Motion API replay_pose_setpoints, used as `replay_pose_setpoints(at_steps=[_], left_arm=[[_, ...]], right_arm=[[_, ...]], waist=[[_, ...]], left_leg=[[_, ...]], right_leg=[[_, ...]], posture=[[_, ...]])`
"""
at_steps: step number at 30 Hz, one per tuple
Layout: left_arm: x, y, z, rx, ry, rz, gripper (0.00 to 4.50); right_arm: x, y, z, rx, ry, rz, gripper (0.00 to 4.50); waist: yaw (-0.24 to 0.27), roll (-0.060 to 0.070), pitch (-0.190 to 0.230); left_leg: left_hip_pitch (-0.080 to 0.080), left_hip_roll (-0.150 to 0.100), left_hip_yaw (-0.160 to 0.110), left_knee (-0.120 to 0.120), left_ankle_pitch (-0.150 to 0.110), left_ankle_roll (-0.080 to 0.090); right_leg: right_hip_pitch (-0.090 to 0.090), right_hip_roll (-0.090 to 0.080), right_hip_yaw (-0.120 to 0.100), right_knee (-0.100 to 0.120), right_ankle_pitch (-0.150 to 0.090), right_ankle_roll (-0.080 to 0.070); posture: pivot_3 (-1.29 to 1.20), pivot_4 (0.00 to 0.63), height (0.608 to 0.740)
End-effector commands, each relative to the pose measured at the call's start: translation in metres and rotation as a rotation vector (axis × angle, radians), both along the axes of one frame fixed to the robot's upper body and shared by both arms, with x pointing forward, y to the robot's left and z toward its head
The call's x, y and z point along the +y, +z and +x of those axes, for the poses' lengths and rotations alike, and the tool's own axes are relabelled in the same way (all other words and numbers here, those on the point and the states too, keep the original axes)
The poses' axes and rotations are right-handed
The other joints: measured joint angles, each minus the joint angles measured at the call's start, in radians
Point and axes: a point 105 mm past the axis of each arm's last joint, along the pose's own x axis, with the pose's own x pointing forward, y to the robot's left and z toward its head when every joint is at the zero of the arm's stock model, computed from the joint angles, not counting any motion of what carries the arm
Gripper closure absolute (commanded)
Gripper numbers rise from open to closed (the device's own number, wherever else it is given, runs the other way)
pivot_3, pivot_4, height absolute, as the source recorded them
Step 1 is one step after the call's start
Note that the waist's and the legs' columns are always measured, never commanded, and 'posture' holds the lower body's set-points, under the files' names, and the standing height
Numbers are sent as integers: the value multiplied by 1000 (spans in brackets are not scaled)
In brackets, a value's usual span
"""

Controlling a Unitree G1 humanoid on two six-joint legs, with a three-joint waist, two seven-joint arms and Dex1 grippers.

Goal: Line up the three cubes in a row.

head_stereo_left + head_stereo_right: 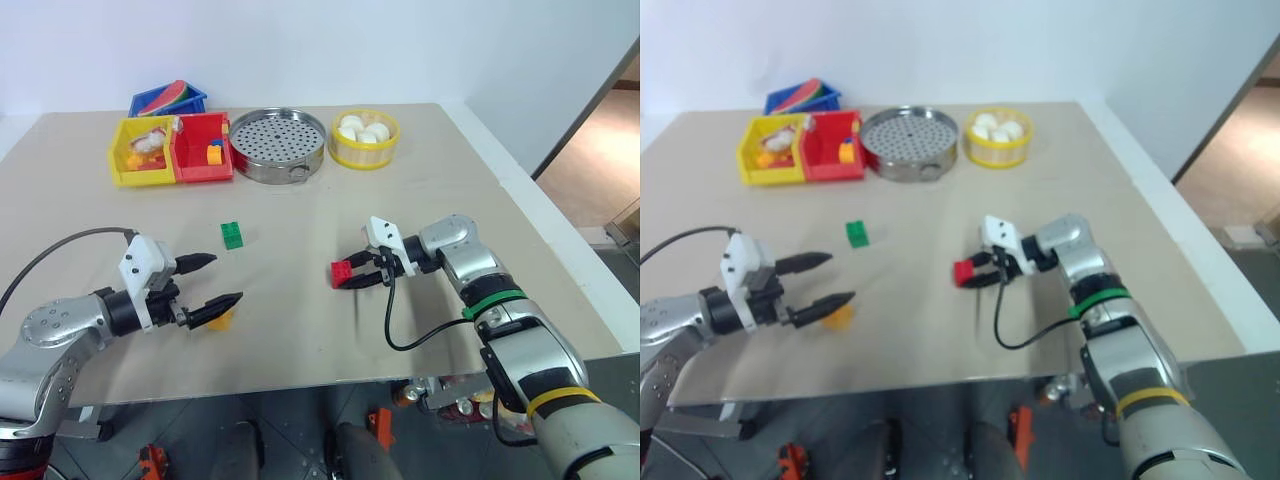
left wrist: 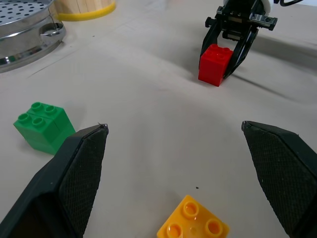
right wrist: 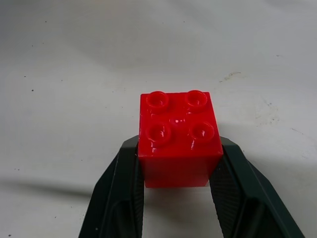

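**A:** Where do your three cubes sit on the table point(image 1: 300, 330)?

**B:** Your red cube point(image 1: 342, 272) is out in the middle of the table, a little toward the right edge, resting on the surface with its studs up. Your right gripper point(image 1: 352, 276) has a finger on each side of it; in the right wrist view the pads sit against the brick's two flanks, so I read it as clamped on the red cube.

**A:** And the other two?

**B:** Your green cube point(image 1: 232, 235) lies on its own toward the left of the middle, well apart from the red one and nearer the far edge than the yellow. Your yellow cube point(image 1: 222, 320) is close to the near edge, on the left side, partly hidden under a fingertip.

**A:** What is your left gripper doing?

**B:** Your left gripper point(image 1: 210, 282) has its fingers spread wide apart and holds nothing. It hangs above the table near the near-left part, with the yellow cube just beneath it and the green cube beyond its far finger.
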Motion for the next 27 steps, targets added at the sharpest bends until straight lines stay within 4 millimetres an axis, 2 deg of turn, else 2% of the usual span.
replay_pose_setpoints(at_steps=[1, 5, 6, 9, 14, 17, 19, 21, 27], left_arm=[[-2, 8, 0, -35, -14, 13, 0], [0, 9, 2, -35, 5, 5, 0], [2, 10, 4, -38, 18, -3, 0], [16, 19, 23, -72, 183, -24, 0], [30, 39, 52, -95, 456, -116, 0], [27, 46, 65, -83, 586, -190, 0], [21, 44, 72, -60, 640, -186, 0], [24, 37, 81, -22, 733, -167, 0], [-1, 25, 92, 23, 738, -132, 0]], right_arm=[[-4, 13, 6, -48, -8, 11, 1523], [-6, 19, 6, -50, -11, 30, 167], [-5, 21, 6, -67, -6, 35, 29], [-2, 44, 6, -144, 5, 99, 29], [3, 71, -1, -228, 4, 189, 29], [7, 78, -10, -254, 13, 214, 29], [9, 80, -15, -260, 16, 221, 29], [10, 80, -18, -261, 18, 223, 29], [6, 81, -16, -283, -9, 203, 29]], waist=[[0, 0, 0], [0, 0, 0], [0, 0, 0], [0, 0, 0], [2, 0, 0], [3, 0, 0], [3, 0, 0], [3, 0, 0], [2, 0, 0]], left_leg=[[0, 0, 0, 0, 0, 0], [0, 0, 0, 0, 0, 0], [0, 0, 0, 0, 0, 0], [0, 0, 0, 0, 0, 0], [0, 0, 0, 0, 0, 0], [-1, 0, -1, 0, 0, 0], [-1, -1, -1, 1, 0, 0], [-1, -1, -1, 1, 0, 0], [0, -1, -2, 1, 1, -1]], right_leg=[[0, 0, 0, 0, 0, 0], [0, 0, 0, 0, 0, 0], [0, 0, 0, 0, 0, 0], [0, 0, 0, 0, 0, 0], [0, 0, 0, 0, 0, 1], [1, 0, 0, 0, 0, 2], [1, 0, 0, 0, 0, 3], [1, 0, 0, 0, 0, 3], [1, 1, 0, 0, 1, 3]], posture=[[0, 150, 740], [0, 150, 740], [0, 150, 740], [0, 150, 740], [0, 150, 740], [0, 150, 740], [0, 150, 740], [0, 150, 740], [0, 150, 740]])
